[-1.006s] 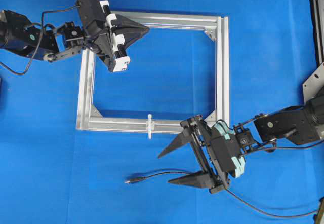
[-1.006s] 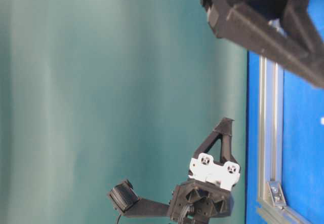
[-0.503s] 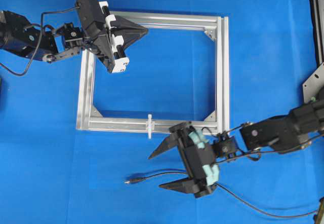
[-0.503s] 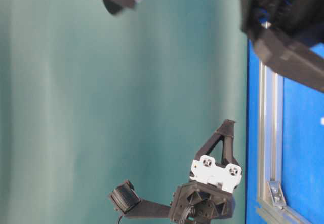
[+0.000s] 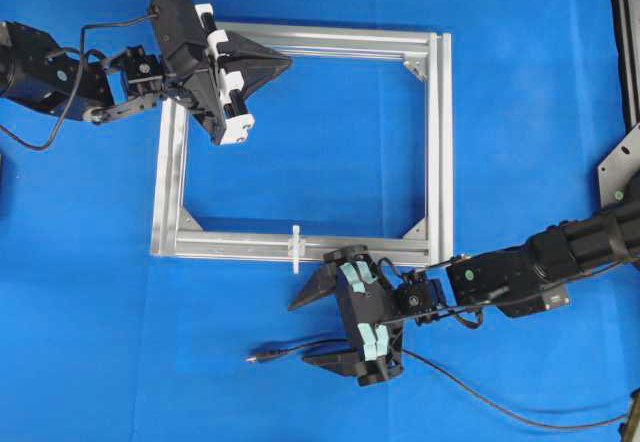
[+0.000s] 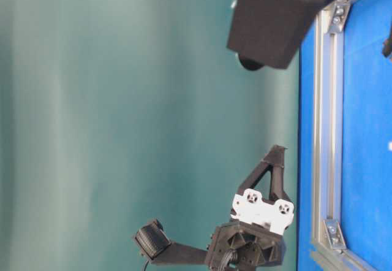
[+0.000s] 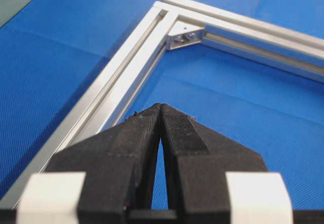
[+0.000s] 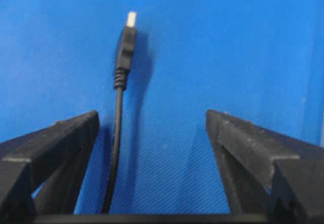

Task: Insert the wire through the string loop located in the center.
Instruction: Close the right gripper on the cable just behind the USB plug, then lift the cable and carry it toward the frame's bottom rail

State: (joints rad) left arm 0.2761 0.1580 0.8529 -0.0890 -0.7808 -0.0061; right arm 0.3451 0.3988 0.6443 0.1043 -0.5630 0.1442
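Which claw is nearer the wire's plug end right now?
Right. The right claw stands open over the wire, which runs between its fingers with the plug just beyond the tips. The left claw is shut at the aluminium frame's far corner, well away.

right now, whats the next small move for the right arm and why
Probably close the right end effector on the wire. Its jaws stand open with the wire lying between them, close to one finger, plug free ahead; a grip must come before threading the loop.
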